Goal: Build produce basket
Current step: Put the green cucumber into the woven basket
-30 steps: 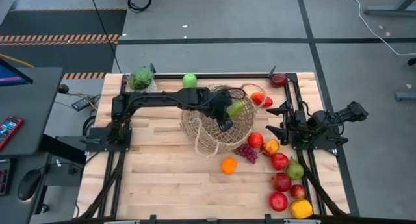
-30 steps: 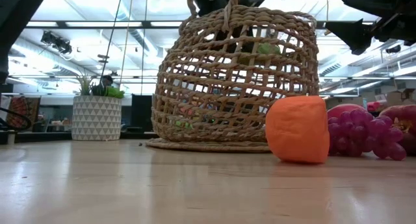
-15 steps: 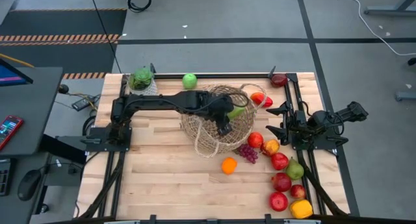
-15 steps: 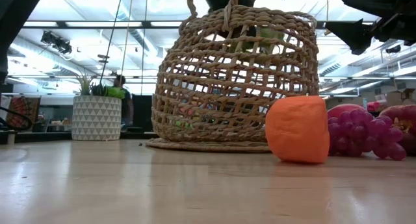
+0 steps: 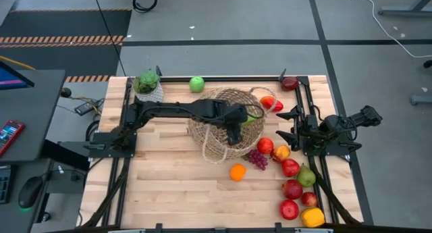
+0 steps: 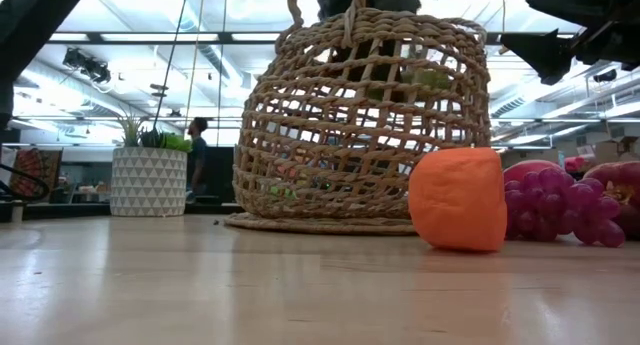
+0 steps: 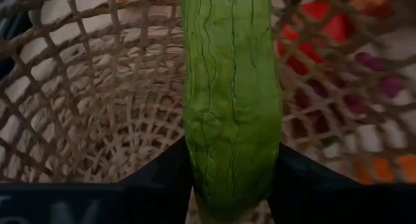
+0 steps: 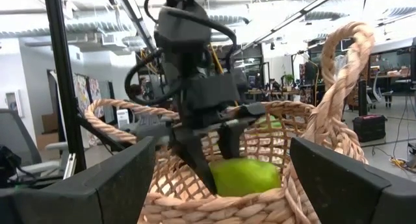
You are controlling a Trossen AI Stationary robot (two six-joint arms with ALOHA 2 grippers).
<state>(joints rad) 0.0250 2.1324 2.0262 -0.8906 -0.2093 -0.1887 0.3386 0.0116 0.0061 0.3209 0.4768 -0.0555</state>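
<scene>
The woven basket (image 5: 226, 125) stands on its flat base mid-table, also seen in the low view (image 6: 360, 135). My left gripper (image 5: 236, 121) reaches into its mouth, shut on a green cucumber (image 7: 231, 100), which shows green through the upper weave (image 6: 425, 80). At the table's right side, my right gripper (image 5: 289, 125) waits open, pointing at the basket. Loose produce lies on the table: an orange (image 5: 237, 172), purple grapes (image 5: 257, 159), red apples (image 5: 290, 167), a pear (image 5: 307, 175), a yellow pepper (image 5: 312, 217) and a green apple (image 5: 196, 83). My left gripper pinches the cucumber's two sides near its lower end (image 7: 227, 178) between its two fingers (image 7: 162, 185). The fingers slant down from the table's left, and the cucumber runs on ahead of them. It hangs clear inside the basket's upper part, above the woven floor (image 7: 123, 133).
A potted plant in a white pot (image 5: 148, 83) stands at the far left. A red apple (image 5: 289, 82) sits at the far right corner, and a red fruit (image 5: 270, 102) lies behind the basket's handle. Bare wood lies along the near left.
My left gripper has gone a little toward the table's right edge over the basket, sunk slightly and rolled. The cucumber has turned with it and stays clear in the hold. The basket has kept still.
</scene>
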